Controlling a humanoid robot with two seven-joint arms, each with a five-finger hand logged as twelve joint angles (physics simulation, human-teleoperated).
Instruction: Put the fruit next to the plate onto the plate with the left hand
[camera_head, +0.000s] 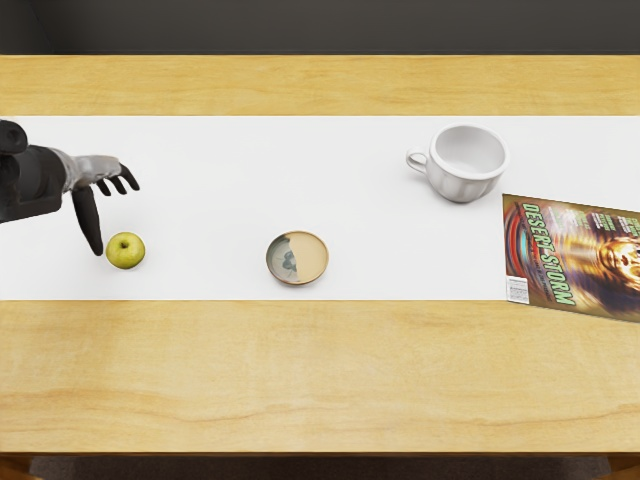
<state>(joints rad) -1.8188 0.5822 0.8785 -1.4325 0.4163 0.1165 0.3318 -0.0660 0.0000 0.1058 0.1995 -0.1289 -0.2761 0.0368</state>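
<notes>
Apple (126, 250), small and yellow-green, sits just beside the spread left hand (98, 190).

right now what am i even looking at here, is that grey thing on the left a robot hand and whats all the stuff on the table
Yes. This is a computer simulation of a humanoid robot, and the single picture is taken from its head, looking down at a slant on a wooden table with a white runner across it.

The grey and black thing coming in from the left edge is the robot's left hand, which has five fingers. They are spread and hold nothing; one dark finger points down close beside a green apple. The right arm is out of view.

To the right of the apple, with a gap between them, lies a small plate with nothing on it. Further right stand a white cup and a magazine lying flat.
</notes>
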